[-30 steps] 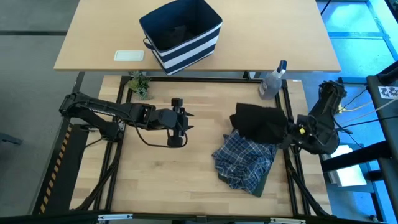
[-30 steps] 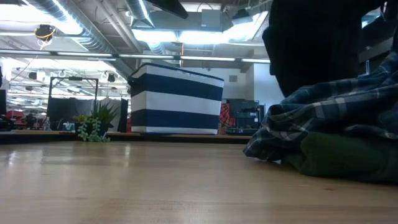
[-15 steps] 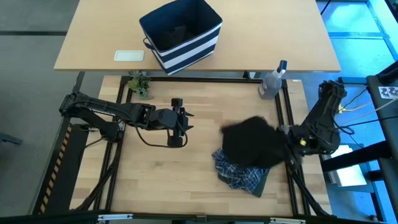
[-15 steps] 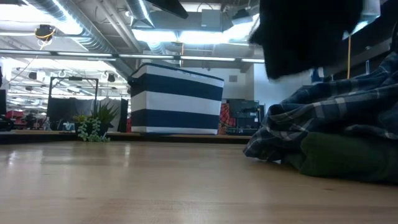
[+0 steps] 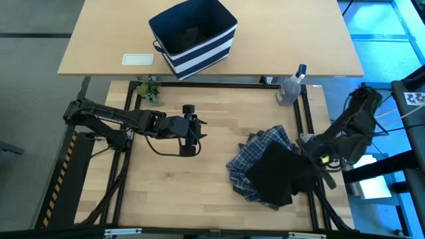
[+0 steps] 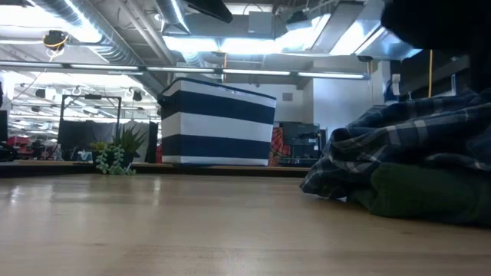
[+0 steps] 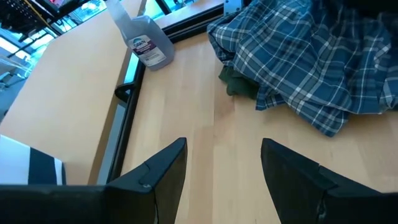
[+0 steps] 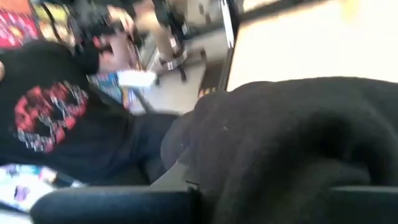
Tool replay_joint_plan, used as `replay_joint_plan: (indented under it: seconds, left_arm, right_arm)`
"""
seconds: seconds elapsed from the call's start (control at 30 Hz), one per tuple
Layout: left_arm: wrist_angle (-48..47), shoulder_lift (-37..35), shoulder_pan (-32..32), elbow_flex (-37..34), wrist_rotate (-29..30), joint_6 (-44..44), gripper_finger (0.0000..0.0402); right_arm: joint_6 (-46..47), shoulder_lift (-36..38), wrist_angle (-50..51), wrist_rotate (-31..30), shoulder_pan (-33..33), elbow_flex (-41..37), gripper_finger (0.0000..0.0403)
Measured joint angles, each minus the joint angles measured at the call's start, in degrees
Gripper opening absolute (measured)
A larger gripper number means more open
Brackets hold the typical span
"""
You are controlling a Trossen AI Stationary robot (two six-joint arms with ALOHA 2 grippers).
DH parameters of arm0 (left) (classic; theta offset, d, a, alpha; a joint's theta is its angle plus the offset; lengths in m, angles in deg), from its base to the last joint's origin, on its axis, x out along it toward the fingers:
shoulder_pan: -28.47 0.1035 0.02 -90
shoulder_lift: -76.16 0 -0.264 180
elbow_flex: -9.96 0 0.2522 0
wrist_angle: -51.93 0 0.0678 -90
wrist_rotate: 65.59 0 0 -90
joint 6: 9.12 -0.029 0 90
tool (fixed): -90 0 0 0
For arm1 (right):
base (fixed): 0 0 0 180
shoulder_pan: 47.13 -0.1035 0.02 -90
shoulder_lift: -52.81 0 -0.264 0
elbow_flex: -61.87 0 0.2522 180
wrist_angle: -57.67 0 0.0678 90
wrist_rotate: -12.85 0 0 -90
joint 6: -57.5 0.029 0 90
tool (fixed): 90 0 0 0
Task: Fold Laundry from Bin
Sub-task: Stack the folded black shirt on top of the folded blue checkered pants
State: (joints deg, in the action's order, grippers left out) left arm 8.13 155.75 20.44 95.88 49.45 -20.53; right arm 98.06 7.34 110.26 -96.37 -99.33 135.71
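My right gripper (image 5: pixel 311 159) stands at the table's right side, shut on the black garment (image 5: pixel 273 174). The garment hangs over the near part of a pile. In that pile the blue-and-white plaid shirt (image 5: pixel 255 154) lies on the dark olive-green garment (image 6: pixel 414 192), which rests on the table. My left gripper (image 5: pixel 196 129) waits open above the table's left middle, with nothing between its fingers (image 7: pixel 165 168). The navy bin with white stripes (image 5: pixel 192 34) stands on the far table. My right gripper holds the black garment by a bunched part at its right side (image 5: pixel 300 162), coming from the table's right. The cloth itself (image 8: pixel 280 137) hides the fingers and the place of contact. The garment hangs slack, and the low view shows it lifted clear of the plaid shirt (image 6: pixel 433 19).
A clear spray bottle (image 5: pixel 290 86) stands at the far right corner and a small green plant (image 5: pixel 149 89) at the far left. A white card (image 5: pixel 137 59) lies on the far table beside the bin. Bare wood shows between the left gripper and the pile.
My right gripper has turned and swung toward the table's near edge. The black garment, which lay on the far part of the plaid shirt, has moved with it and now hangs over the pile's near part. The shirt and the olive garment stayed in place.
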Motion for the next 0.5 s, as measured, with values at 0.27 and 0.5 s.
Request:
replay_joint_plan:
  seconds: [0.27, 0.5]
  left_arm:
    - [0.1, 0.0, 0.0, 0.0, 0.0, 0.9, 0.0199]
    - [0.1, 0.0, 0.0, 0.0, 0.8, 1.0, 0.0199]
  right_arm:
    - [-2.7, -4.8, 9.1, 21.2, 16.3, 10.4, 0.0041]
    - [-11.1, -10.9, 2.9, 37.4, 24.7, 14.5, 0.0041]
